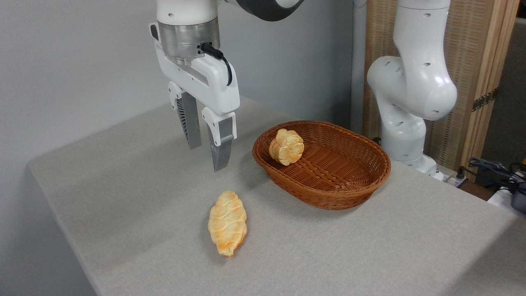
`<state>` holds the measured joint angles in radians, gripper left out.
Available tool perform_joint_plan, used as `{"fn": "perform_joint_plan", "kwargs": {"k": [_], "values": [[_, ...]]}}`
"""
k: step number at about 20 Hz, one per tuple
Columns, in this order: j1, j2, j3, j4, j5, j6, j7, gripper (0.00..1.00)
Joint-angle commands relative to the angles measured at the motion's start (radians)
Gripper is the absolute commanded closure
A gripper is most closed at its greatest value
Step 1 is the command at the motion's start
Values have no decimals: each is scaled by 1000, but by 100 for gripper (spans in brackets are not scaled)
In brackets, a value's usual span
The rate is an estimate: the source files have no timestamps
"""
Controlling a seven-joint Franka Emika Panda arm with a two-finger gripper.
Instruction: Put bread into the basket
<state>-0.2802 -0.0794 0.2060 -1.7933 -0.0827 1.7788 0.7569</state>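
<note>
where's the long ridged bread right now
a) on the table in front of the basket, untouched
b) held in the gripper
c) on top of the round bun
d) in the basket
a: the bread lies flat on the table, outside the basket, while the open gripper hangs empty above it.
</note>
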Motion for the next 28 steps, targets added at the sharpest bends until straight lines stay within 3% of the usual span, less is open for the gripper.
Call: {"fn": "perform_joint_plan", "kwargs": {"k": [1,7,12,18,28], "values": [[-8,4,9,12,1,-22,-11,0],[-5,24,10,-4,-3,-1,-8,0],[-5,81,21,-55,-2,111,2,0],[12,119,23,-132,0,116,2,0],[6,233,12,-132,-2,189,2,0]]}}
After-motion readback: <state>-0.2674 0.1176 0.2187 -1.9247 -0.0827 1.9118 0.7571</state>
